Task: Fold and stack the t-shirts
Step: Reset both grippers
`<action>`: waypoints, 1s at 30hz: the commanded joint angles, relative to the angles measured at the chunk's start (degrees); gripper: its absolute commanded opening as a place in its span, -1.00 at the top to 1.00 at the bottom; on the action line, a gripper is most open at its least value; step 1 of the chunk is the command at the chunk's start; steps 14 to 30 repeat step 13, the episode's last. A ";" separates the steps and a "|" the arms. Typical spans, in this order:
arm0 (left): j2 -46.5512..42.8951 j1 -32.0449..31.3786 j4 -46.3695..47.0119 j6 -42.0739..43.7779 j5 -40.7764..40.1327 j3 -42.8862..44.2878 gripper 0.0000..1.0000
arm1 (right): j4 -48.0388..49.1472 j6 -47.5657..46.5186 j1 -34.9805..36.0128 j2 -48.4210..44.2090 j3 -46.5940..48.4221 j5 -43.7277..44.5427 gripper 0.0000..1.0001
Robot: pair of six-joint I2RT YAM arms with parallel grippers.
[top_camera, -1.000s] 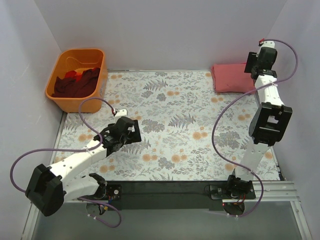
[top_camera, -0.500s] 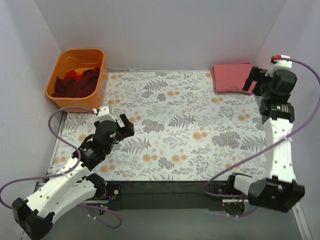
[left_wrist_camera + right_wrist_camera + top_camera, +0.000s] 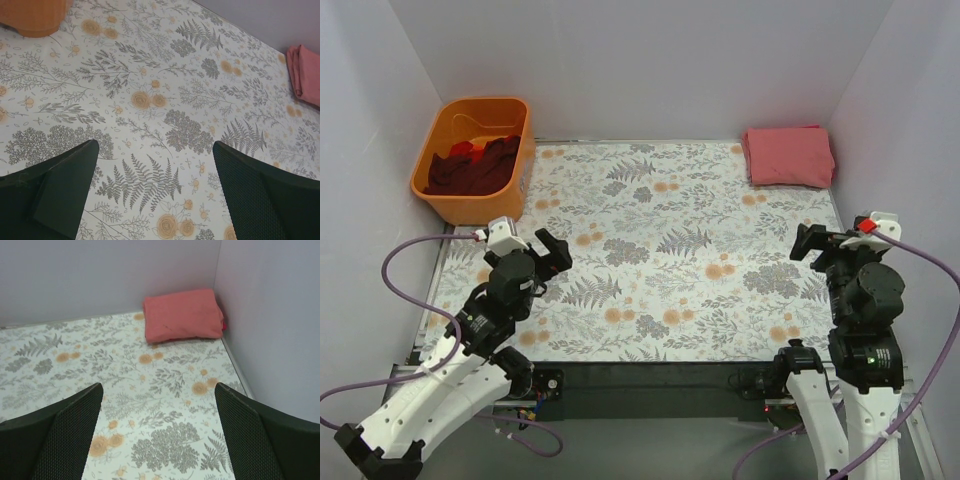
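A folded salmon-pink t-shirt (image 3: pixel 788 157) lies in the table's far right corner; it also shows in the right wrist view (image 3: pixel 182 315) and at the right edge of the left wrist view (image 3: pixel 305 72). Dark maroon and red t-shirts (image 3: pixel 473 164) lie crumpled in the orange tub (image 3: pixel 444 199) at the far left. My left gripper (image 3: pixel 551 252) is open and empty above the near left of the table, also in its wrist view (image 3: pixel 155 192). My right gripper (image 3: pixel 812 244) is open and empty near the right edge, also in its wrist view (image 3: pixel 159 435).
The floral table cover (image 3: pixel 660 250) spans the whole table. Grey walls close in the left, back and right sides. The tub's base shows at the top left of the left wrist view (image 3: pixel 35 17). Purple cables loop beside both arms.
The right arm has pulled back toward the near edge. The right gripper left the folded salmon-pink t-shirt in the far corner. The left gripper moved up and left.
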 commanded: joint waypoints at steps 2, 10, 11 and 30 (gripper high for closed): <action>0.58 -0.19 -0.69 -1.95 -4.78 -0.93 -0.96 | -0.06 -0.48 0.86 -4.58 -7.08 3.87 -0.97; 0.94 -0.10 -1.92 -3.35 -6.45 -0.67 -0.96 | 1.71 -0.30 2.09 -6.61 -10.96 3.08 -0.97; 0.76 -0.10 -2.01 -3.44 -6.54 -0.84 -0.96 | 1.88 -0.30 2.53 -6.78 -11.14 3.26 -0.97; 0.67 -0.10 -2.09 -3.44 -6.81 -0.84 -0.96 | 2.23 -0.12 2.97 -7.31 -11.75 3.34 -0.97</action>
